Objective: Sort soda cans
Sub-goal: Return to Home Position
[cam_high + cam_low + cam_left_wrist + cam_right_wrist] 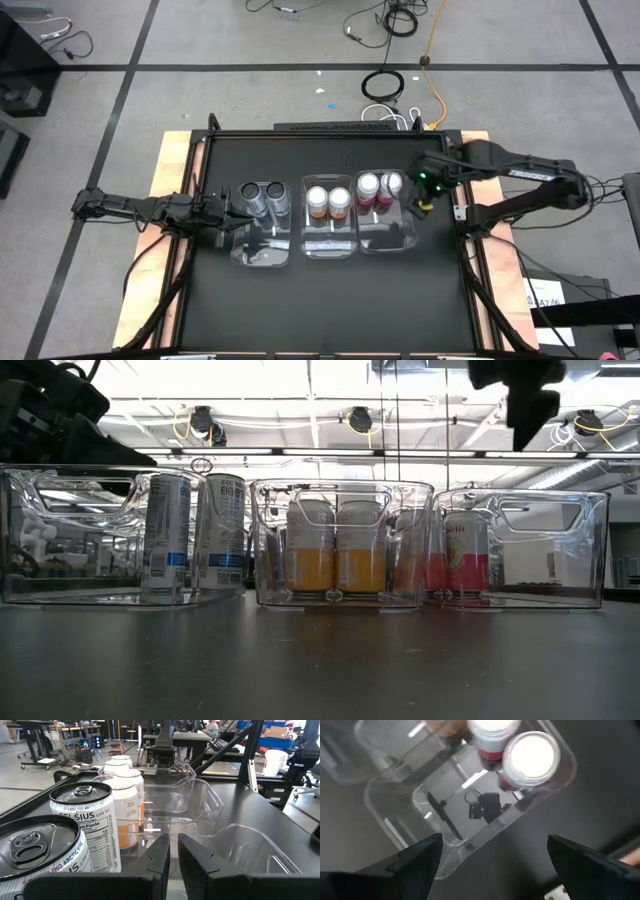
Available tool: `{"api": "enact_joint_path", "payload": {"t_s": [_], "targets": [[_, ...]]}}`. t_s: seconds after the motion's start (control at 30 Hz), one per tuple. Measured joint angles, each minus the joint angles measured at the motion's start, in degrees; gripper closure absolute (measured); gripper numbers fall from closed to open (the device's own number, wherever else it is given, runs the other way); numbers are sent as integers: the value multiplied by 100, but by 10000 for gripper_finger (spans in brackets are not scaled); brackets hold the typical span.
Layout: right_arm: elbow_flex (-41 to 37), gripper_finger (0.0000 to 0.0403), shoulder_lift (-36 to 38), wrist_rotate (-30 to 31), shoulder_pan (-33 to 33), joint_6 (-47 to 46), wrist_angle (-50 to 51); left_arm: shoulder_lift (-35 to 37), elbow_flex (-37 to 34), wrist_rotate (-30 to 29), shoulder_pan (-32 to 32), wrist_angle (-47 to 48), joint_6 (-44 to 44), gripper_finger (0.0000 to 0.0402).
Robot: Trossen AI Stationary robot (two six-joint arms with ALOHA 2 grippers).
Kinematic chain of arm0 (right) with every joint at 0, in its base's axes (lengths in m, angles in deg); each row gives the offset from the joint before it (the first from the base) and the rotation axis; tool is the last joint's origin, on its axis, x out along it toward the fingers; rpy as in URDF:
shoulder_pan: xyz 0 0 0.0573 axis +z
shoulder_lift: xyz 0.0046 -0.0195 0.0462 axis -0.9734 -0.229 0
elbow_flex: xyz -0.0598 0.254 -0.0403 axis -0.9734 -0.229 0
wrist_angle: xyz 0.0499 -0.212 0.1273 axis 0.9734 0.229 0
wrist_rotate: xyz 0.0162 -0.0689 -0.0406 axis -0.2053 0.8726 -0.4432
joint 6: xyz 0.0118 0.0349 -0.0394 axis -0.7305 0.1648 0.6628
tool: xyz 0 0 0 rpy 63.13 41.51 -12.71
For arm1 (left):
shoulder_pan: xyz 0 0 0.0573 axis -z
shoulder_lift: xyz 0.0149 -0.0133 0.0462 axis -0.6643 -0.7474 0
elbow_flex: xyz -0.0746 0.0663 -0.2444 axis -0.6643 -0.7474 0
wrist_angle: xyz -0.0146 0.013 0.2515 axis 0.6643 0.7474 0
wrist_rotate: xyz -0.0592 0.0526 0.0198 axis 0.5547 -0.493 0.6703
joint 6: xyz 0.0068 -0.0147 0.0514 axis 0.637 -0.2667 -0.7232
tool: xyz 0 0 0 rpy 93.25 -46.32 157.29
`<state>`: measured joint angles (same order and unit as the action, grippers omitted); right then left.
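We take the middle clear rectangular plastic bin (329,250) as our mark; in it stand the two silver-topped orange-brown metal soda cans (318,203); the two dark grey metal soda cans (252,197) stand in the clear bin on its left (262,256), the two silver-topped red-pink metal soda cans (368,190) in the clear bin on its right (388,241); one colour per bin, so we judge the sorting done; hence the left pincer (173,840), at the left-hand bin's outer wall, is closed to a slit on nothing; the right pincer (494,840) hangs wide open, empty, above the right-hand bin's outer edge.
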<state>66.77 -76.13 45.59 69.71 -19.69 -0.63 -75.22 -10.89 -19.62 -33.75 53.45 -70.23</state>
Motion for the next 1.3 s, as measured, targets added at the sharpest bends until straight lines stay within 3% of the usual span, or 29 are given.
{"api": "enact_joint_path", "payload": {"t_s": [0.1,0.27,0.57,0.8,1.07,1.3], "targets": [[-435,51,382,0,362,173,-626,0,0,-2,2,0,1,352],[-1800,51,1099,-35,737,660,-2386,0,1,0,1,0,0,352],[-4554,51,2266,-213,796,897,-6098,0,2,-1,1,0,2,352],[-6191,51,2686,-156,794,1279,-9173,0,2,0,1,-1,2,352],[-7382,51,2723,173,792,1358,-10666,0,0,-2,2,0,2,352],[-7378,51,2818,149,792,1625,-10547,0,2,-1,0,-1,1,352]]}}
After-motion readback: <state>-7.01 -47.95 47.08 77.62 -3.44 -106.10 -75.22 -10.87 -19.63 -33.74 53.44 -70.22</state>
